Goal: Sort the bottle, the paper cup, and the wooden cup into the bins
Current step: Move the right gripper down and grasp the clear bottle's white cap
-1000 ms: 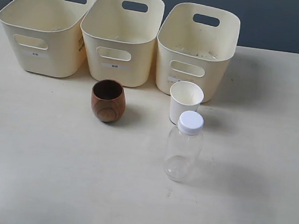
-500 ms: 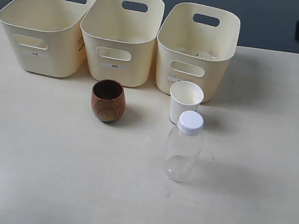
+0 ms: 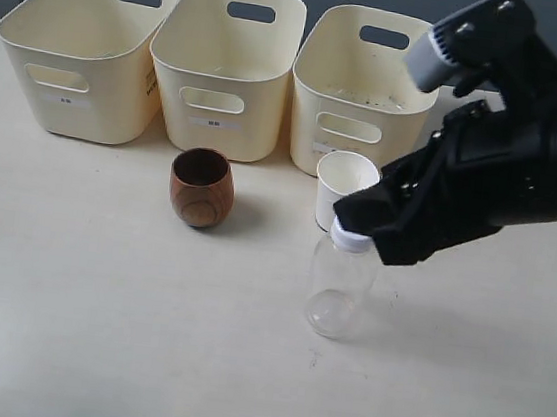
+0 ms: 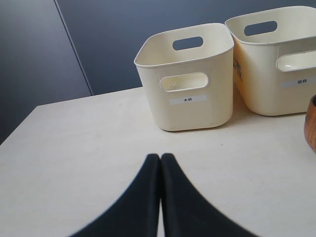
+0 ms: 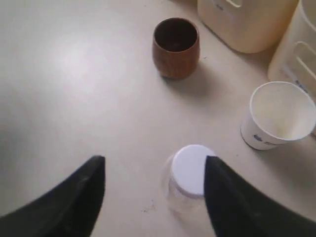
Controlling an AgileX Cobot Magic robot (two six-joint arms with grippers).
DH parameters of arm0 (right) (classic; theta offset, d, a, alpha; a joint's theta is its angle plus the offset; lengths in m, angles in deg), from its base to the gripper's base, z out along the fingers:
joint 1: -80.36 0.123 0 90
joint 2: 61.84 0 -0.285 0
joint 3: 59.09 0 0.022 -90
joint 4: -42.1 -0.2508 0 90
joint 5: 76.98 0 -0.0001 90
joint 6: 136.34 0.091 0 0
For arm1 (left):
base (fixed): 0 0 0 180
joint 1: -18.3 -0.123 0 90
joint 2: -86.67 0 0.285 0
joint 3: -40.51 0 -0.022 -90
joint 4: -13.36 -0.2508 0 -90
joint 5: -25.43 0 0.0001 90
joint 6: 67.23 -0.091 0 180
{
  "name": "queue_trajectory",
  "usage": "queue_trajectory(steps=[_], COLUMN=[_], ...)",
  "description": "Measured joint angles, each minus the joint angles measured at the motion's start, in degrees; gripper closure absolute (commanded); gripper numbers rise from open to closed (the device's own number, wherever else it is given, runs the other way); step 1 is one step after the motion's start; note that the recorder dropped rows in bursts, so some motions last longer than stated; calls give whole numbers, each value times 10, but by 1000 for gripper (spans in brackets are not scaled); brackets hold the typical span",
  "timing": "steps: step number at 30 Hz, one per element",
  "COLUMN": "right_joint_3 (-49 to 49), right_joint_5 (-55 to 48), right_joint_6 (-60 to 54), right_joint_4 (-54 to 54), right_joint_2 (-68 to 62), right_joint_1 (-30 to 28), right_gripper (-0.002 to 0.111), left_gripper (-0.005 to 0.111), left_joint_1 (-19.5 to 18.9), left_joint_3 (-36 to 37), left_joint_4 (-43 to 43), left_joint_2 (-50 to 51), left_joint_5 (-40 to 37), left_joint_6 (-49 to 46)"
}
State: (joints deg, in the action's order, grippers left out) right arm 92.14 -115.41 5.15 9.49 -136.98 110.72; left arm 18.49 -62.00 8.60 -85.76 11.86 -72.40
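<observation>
A clear bottle (image 3: 338,291) with a white cap (image 5: 190,170) stands upright in front of the white paper cup (image 3: 345,181). To the left sits the brown wooden cup (image 3: 201,188). Three cream bins (image 3: 102,78) (image 3: 217,131) (image 3: 349,161) line the back. My right gripper (image 5: 154,160) hovers open above the bottle, and the cap lies close to one finger, not gripped. In the right wrist view the wooden cup (image 5: 176,47) and paper cup (image 5: 278,116) lie beyond the jaws. My left gripper (image 4: 160,157) is shut and empty over bare table, facing a bin (image 4: 187,103).
The right arm's black body (image 3: 503,184) hangs over the table's right side and hides part of the right bin's far corner. A second bin (image 4: 276,89) and the wooden cup's edge (image 4: 311,123) show in the left wrist view.
The right arm has swung in from the upper right edge to above the bottle. The bottle, both cups and the bins have not moved.
</observation>
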Motion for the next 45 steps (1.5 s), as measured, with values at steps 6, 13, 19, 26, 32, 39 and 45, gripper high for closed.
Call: queue_trajectory(steps=[6, 13, 19, 26, 32, 39, 45], right_joint_3=[0, 0, 0, 0, 0, 0, 0], right_joint_5=[29, 56, 64, 59, 44, 64, 66], right_joint_6=[0, 0, 6, 105, 113, 113, 113], right_joint_4=[-2, -2, 1, 102, 88, 86, 86], right_joint_2=[-64, -94, -95, -95, -98, -133, -134], right_joint_1=[11, 11, 11, 12, 12, 12, 12], right_gripper=[38, 38, 38, 38, 38, 41, 44], left_gripper=[107, 107, 107, 107, 107, 107, 107], left_joint_1=[0, 0, 0, 0, 0, 0, 0], left_joint_3=[0, 0, 0, 0, 0, 0, 0], left_joint_4=[0, 0, 0, 0, 0, 0, 0], left_joint_2=[0, 0, 0, 0, 0, 0, 0], left_joint_5=[0, 0, 0, 0, 0, 0, 0], left_joint_6=[0, 0, 0, 0, 0, 0, 0])
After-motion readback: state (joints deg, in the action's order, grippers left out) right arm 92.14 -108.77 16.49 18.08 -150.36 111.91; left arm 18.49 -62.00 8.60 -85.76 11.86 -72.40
